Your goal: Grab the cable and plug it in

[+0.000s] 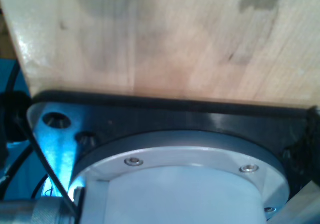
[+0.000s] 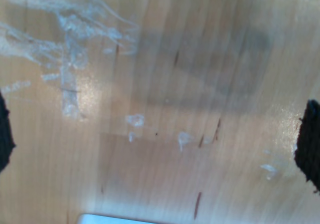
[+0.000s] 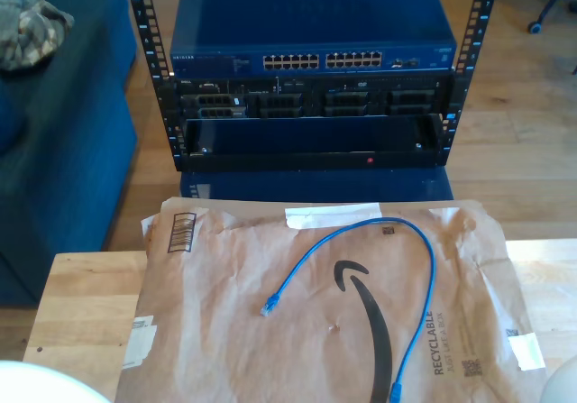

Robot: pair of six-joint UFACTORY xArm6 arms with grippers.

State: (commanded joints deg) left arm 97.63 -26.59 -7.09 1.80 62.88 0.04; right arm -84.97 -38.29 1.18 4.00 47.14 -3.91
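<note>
While both arms sit clear of the work, the cable [image 3: 397, 286] lies loose in an open loop on the brown paper mailer [image 3: 225, 331] spread over the wooden desk [image 3: 86, 308]. One plug [image 3: 268, 309] rests near the mailer's middle, the other [image 3: 395, 391] at its near edge. Behind the desk stands a rack [image 3: 311, 141] holding a blue network switch [image 3: 311, 33] with rows of ports. My first wrist view looks at desk wood [image 1: 165, 38] and an arm base flange [image 1: 185, 159]; my second shows scuffed wood [image 2: 165, 114]. Both of my grippers are spread open.

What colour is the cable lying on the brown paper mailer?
Bright blue cable, clearest in the exterior view.
</note>
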